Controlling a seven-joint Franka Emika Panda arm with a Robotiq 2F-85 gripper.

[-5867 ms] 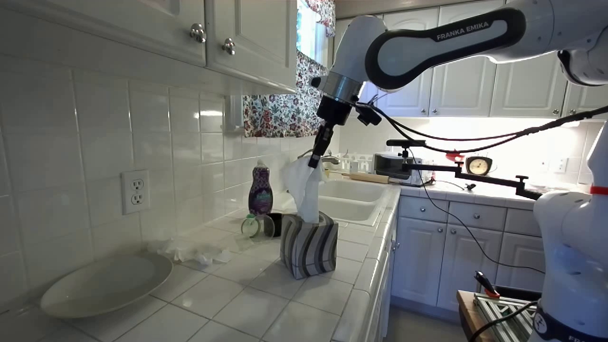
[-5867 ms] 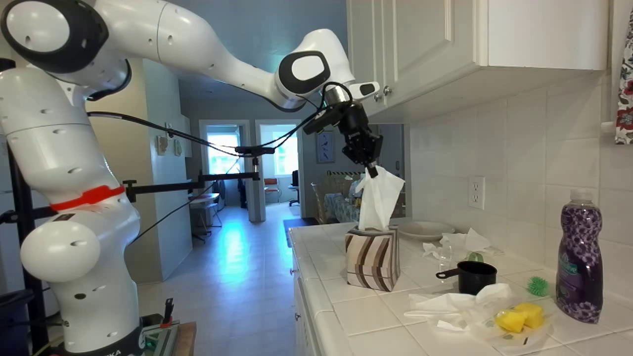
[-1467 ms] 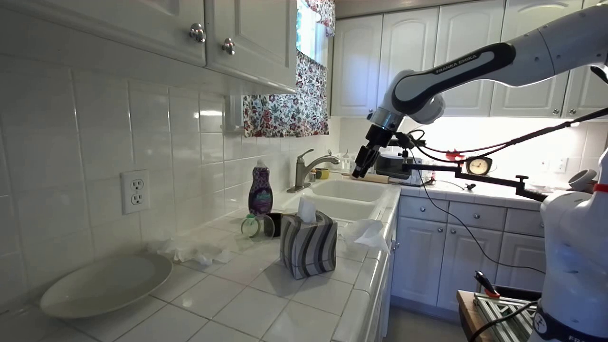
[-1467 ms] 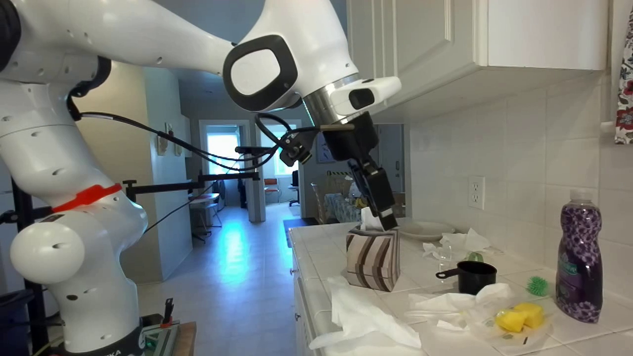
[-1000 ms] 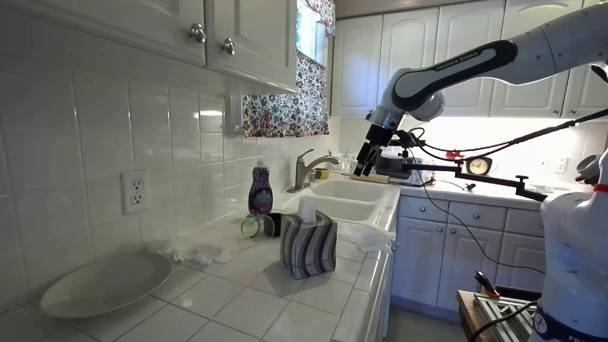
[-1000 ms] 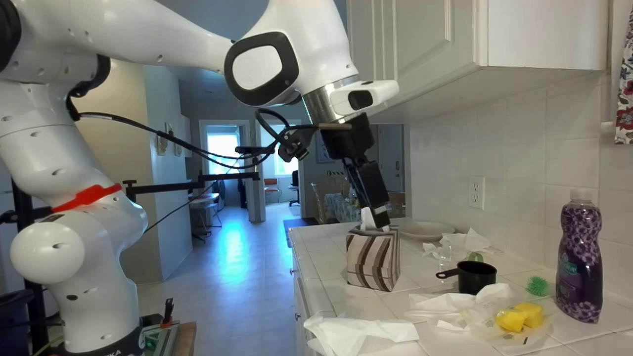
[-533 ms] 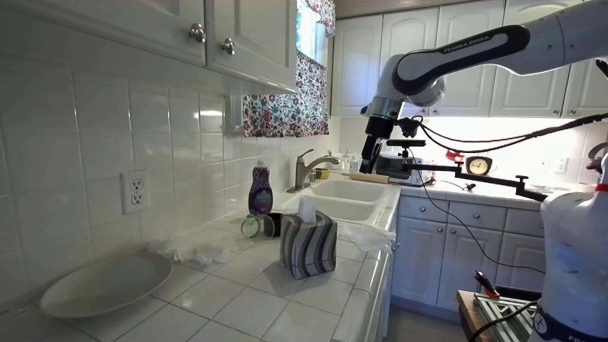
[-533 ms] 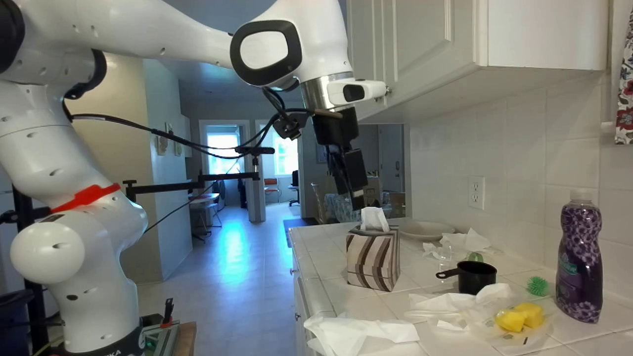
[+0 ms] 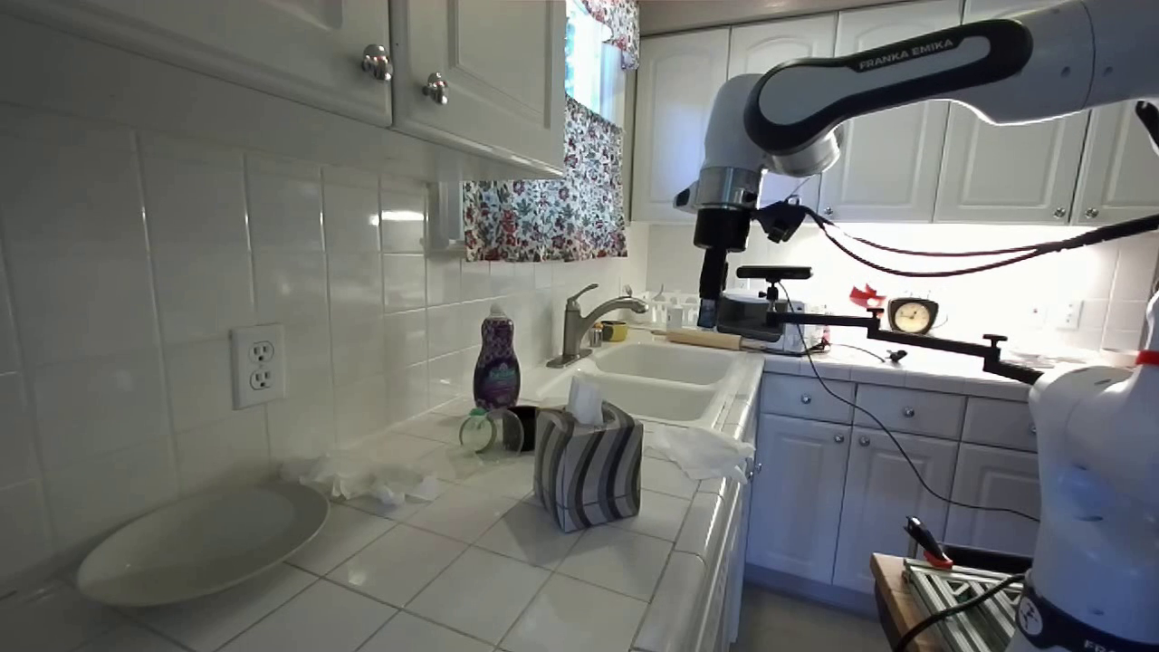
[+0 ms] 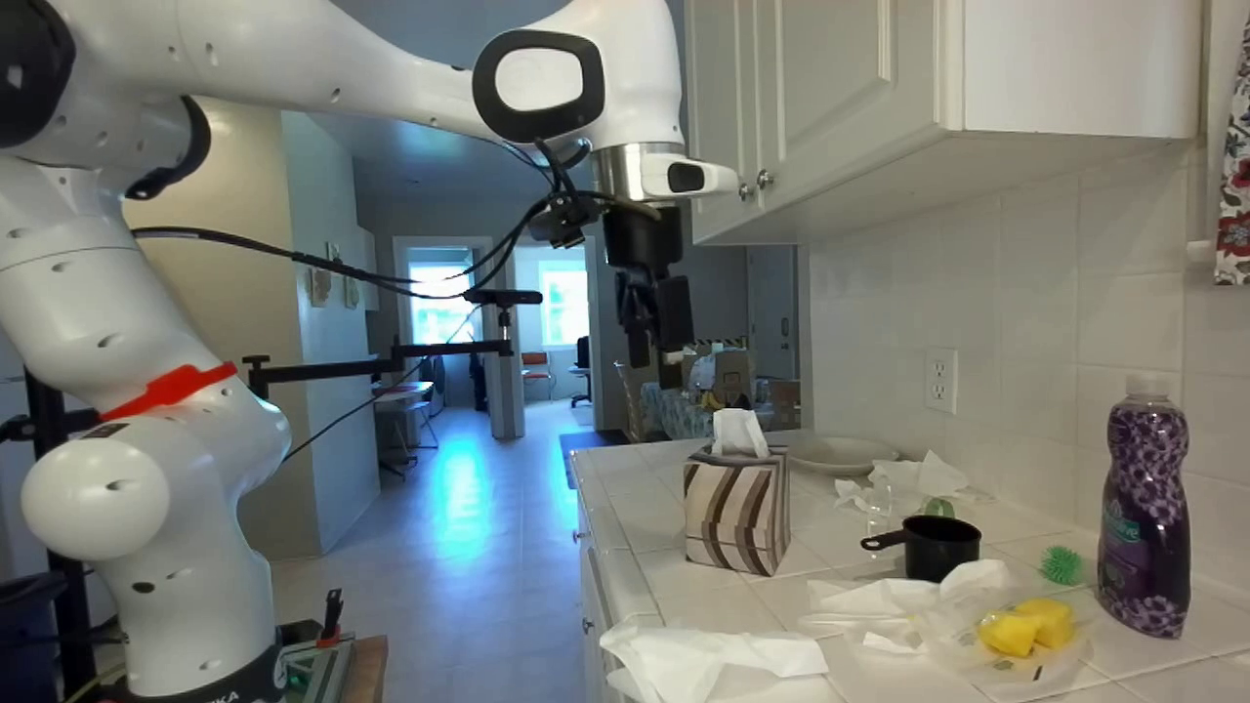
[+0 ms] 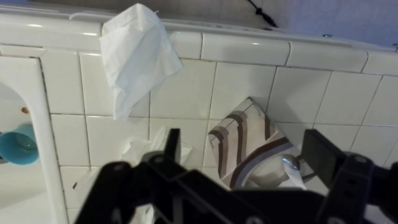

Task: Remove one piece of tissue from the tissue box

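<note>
Here you are with the end effector (image 10: pixel 654 359) hanging over the surface (image 11: pixel 339 102), its fingers (image 11: pixel 321 158) pointing down, spread wide, nothing gripped. And there's your tissue (image 11: pixel 136 59), lying loose at the front edge, flopping over it, between the sink (image 11: pixel 46 149) and the tissue box (image 11: pixel 239 133). The box stands upright, a little in from that same edge, with another sheet (image 10: pixel 738 433) poking out of the top. So the job looks done to me: one sheet out, lying apart from the box.

Now the bit that matters: the wrist view puts the tissue off to one side of your fingers, toward the front edge and the sink, while the box shows in the gap, below the tips, not touching. The tissue's long way runs roughly across the edge, from the surface out over the lip. If you're backing off, I'd lift straight up first, clear of that standing sheet; a low sweep toward the front edge could drag the loose tissue off the surface.
</note>
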